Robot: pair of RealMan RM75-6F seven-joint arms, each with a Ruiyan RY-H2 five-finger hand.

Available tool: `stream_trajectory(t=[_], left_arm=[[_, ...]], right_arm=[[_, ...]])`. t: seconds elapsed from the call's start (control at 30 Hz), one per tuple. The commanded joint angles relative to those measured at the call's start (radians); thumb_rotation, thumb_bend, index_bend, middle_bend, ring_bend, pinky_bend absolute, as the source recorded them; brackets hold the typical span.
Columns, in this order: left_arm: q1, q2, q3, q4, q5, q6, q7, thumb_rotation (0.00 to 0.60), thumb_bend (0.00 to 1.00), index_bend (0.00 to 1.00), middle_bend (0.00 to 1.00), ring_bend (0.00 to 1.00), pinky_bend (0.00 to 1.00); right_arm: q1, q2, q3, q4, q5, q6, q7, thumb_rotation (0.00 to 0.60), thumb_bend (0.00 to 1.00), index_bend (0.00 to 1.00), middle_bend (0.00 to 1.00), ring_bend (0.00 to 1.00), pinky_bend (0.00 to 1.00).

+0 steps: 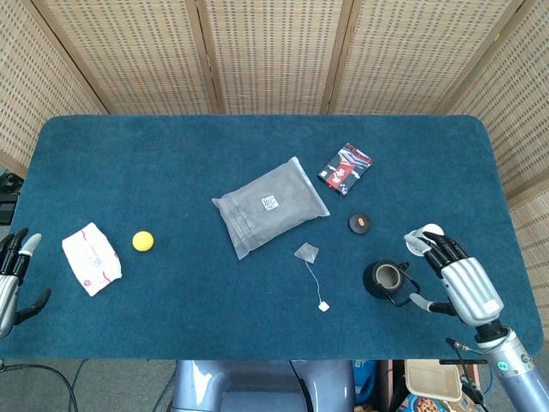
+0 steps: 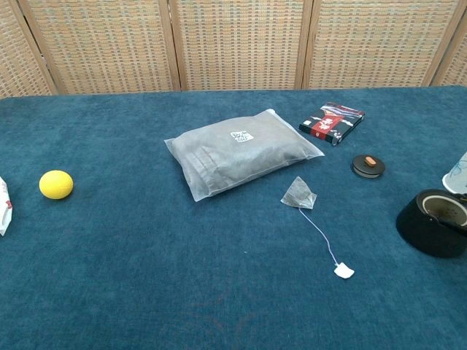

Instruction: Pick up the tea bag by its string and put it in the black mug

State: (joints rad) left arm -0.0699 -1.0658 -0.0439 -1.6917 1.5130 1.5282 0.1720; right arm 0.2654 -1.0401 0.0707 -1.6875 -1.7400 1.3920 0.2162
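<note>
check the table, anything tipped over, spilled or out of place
Nothing stands out. The black mug stands upright, the tea bag lies flat with its string stretched toward the paper tag, and no spill shows on the blue table.

A matt, napped blue cloth covers the table (image 1: 171, 163). The grey pouch (image 1: 270, 206) looks like frosted plastic film, the tea bag (image 1: 306, 251) fine translucent mesh. The black mug (image 1: 384, 281) is matt. Woven cane panels (image 1: 266, 51) stand in wooden frames.
</note>
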Motion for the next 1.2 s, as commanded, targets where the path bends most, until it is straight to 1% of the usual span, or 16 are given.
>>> stream_trajectory(t=[0.03, 0.1, 0.17, 0.2, 0.23, 0.33, 0.4, 0.5, 0.6, 0.8, 1.0, 1.2], left_arm=[[-0.002, 0.004, 0.0, -0.002, 0.003, -0.001, 0.001, 0.6, 0.32, 0.03, 0.0, 0.0, 0.0], [-0.004, 0.008, -0.002, -0.004, 0.003, -0.002, -0.001, 0.6, 0.32, 0.03, 0.0, 0.0, 0.0], [-0.006, 0.011, -0.004, -0.005, 0.002, -0.004, -0.002, 0.6, 0.32, 0.03, 0.0, 0.0, 0.0], [-0.008, 0.015, -0.006, -0.004, 0.0, -0.006, 0.0, 0.6, 0.32, 0.03, 0.0, 0.0, 0.0], [-0.01, 0.018, -0.008, -0.004, -0.003, -0.009, -0.001, 0.6, 0.32, 0.03, 0.0, 0.0, 0.0], [-0.013, 0.023, -0.011, -0.005, -0.008, -0.013, 0.0, 0.6, 0.32, 0.03, 0.0, 0.0, 0.0], [-0.016, 0.026, -0.013, -0.007, -0.009, -0.015, 0.002, 0.6, 0.32, 0.03, 0.0, 0.0, 0.0], [-0.018, 0.027, -0.015, -0.006, -0.007, -0.015, 0.003, 0.6, 0.32, 0.03, 0.0, 0.0, 0.0], [-0.022, 0.027, -0.018, -0.003, -0.013, -0.021, 0.002, 0.6, 0.32, 0.03, 0.0, 0.0, 0.0], [-0.03, 0.033, -0.027, 0.0, -0.024, -0.028, 0.003, 0.6, 0.32, 0.03, 0.0, 0.0, 0.0], [-0.035, 0.036, -0.032, 0.003, -0.026, -0.027, 0.004, 0.6, 0.32, 0.03, 0.0, 0.0, 0.0], [-0.042, 0.04, -0.039, 0.004, -0.032, -0.033, 0.006, 0.6, 0.32, 0.03, 0.0, 0.0, 0.0]], right_arm=[[0.055, 0.017, -0.004, -0.031, -0.044, -0.054, 0.034, 0.6, 0.25, 0.21, 0.4, 0.31, 0.4], [0.093, 0.018, -0.004, -0.047, -0.066, -0.091, 0.046, 0.6, 0.25, 0.25, 0.46, 0.38, 0.49], [0.124, 0.014, -0.005, -0.059, -0.08, -0.123, 0.057, 0.6, 0.25, 0.28, 0.5, 0.43, 0.55], [0.159, 0.001, -0.008, -0.069, -0.103, -0.161, 0.063, 0.6, 0.25, 0.29, 0.52, 0.46, 0.59], [0.185, -0.01, -0.009, -0.072, -0.109, -0.195, 0.065, 0.6, 0.25, 0.3, 0.54, 0.48, 0.6], [0.228, -0.029, -0.009, -0.076, -0.105, -0.25, 0.056, 0.6, 0.25, 0.31, 0.58, 0.55, 0.66], [0.253, -0.044, -0.008, -0.077, -0.096, -0.285, 0.044, 0.6, 0.25, 0.33, 0.65, 0.61, 0.69], [0.278, -0.061, -0.007, -0.082, -0.079, -0.32, 0.02, 0.6, 0.25, 0.34, 0.71, 0.68, 0.74], [0.304, -0.083, -0.004, -0.09, -0.054, -0.36, -0.008, 0.6, 0.25, 0.35, 0.75, 0.72, 0.78], [0.342, -0.13, 0.001, -0.092, -0.004, -0.418, -0.06, 0.6, 0.26, 0.36, 0.79, 0.78, 0.83], [0.361, -0.163, 0.003, -0.079, 0.027, -0.448, -0.103, 0.6, 0.34, 0.39, 0.82, 0.83, 0.87], [0.378, -0.224, -0.002, -0.036, 0.068, -0.488, -0.181, 0.6, 0.37, 0.43, 0.84, 0.86, 0.9]])
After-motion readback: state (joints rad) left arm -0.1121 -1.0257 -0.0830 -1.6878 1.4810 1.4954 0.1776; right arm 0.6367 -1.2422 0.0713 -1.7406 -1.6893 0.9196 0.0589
